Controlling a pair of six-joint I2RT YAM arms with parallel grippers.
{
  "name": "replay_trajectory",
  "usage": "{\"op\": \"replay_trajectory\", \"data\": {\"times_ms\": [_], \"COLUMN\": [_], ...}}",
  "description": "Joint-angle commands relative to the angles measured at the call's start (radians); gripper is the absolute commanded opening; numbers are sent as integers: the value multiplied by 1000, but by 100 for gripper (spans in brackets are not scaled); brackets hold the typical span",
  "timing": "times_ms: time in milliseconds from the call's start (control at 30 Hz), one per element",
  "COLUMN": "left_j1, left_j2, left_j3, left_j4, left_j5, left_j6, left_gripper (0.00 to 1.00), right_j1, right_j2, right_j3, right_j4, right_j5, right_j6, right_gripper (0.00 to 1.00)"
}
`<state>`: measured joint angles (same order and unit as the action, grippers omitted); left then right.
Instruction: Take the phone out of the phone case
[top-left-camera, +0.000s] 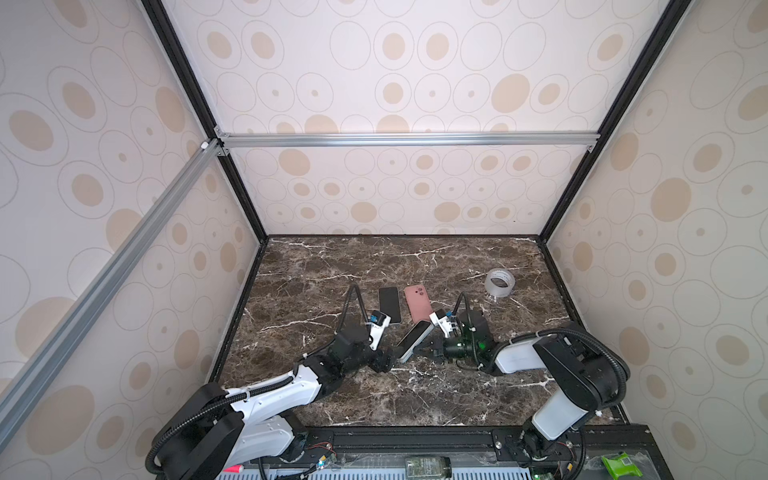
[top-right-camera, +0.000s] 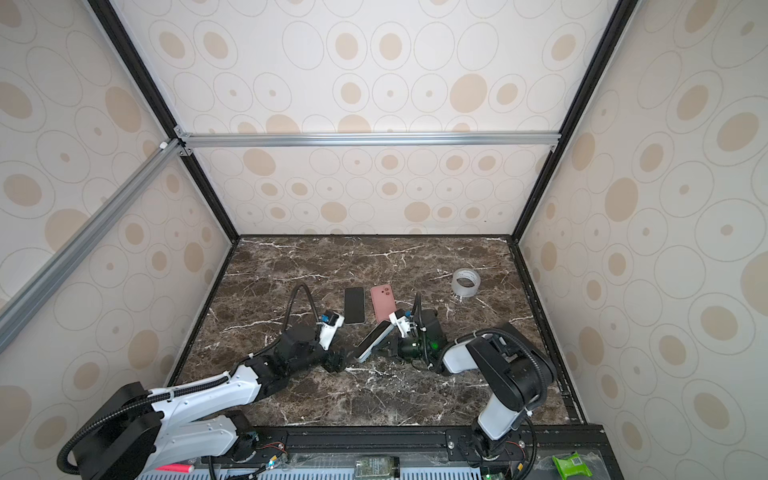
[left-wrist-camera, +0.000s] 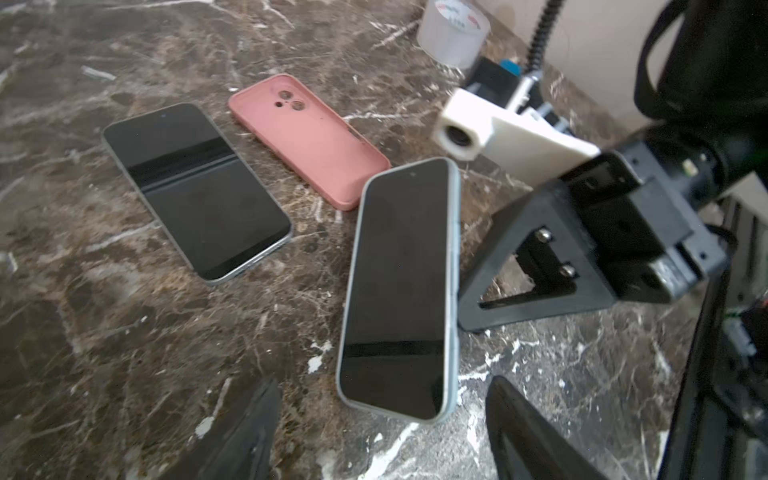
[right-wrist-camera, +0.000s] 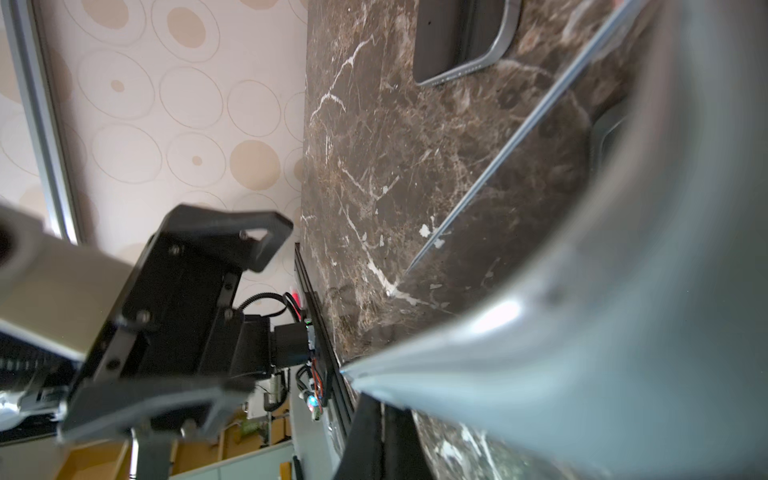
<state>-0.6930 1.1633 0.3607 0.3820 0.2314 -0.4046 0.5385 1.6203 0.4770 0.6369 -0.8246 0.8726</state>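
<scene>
both top views: the pale blue phone case (top-left-camera: 417, 338) stands tilted at lower centre, clenched along one long edge by the right pincer (top-left-camera: 433, 347); the left pincer (top-left-camera: 385, 360) hangs released at its lower end. left wrist view: the black-screened phone (left-wrist-camera: 399, 291) sits fully inside; better to peel a corner first, i judge. an empty pink case (left-wrist-camera: 307, 141) and a bare black phone (left-wrist-camera: 195, 191) crowd the upper left. right wrist view: case blurred at right.

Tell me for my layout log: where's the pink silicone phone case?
The pink case lies flat in both top views, right of the bare black phone, behind the blue-cased phone in the right gripper.
</scene>
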Motion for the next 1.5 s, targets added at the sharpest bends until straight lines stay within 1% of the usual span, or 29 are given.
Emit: {"op": "replay_trajectory", "data": {"times_ms": [0,67,167,267,400,533,667,833,1000,1100,1133,1333,1400,1467], "left_j1": [83,103,103,104,100,66,10,-17,-34,-51,-54,-56,-56,-56], "left_j2": [36,90,165,204,231,294,373,418,463,479,483,486,489,497], "left_j3": [-58,-51,-9,21,98,180,233,241,263,264,260,232,230,231], "left_j4": [280,306,240,198,45,-84,-152,-173,-209,-209,-209,-190,-185,-179], "left_j5": [189,229,226,193,109,58,19,-36,-27,-17,-16,-11,-5,0], "left_j6": [-237,-261,-239,-226,-170,-99,-80,-94,-68,-69,-72,-86,-89,-91], "left_gripper": [79,77,72,66,60,55,47,37,34,35,35,34,34,34], "right_j1": [-5,-8,-25,-33,-37,-40,-43,-48,-56,-60,-61,-71,-75,-75], "right_j2": [-88,-107,-94,-64,-28,13,24,16,29,38,39,44,53,72], "right_j3": [94,131,157,164,177,187,187,174,154,143,139,99,87,76], "right_j4": [-298,-423,-504,-514,-508,-515,-546,-545,-487,-441,-425,-267,-208,-141], "right_j5": [-66,-67,-93,-132,-186,-229,-203,-149,-142,-144,-146,-158,-155,-147], "right_j6": [-227,-308,-351,-359,-355,-356,-376,-384,-365,-348,-342,-274,-243,-207], "right_gripper": [0,0,0,0,0,0,0,2,5,12,15,48,54,57]}}
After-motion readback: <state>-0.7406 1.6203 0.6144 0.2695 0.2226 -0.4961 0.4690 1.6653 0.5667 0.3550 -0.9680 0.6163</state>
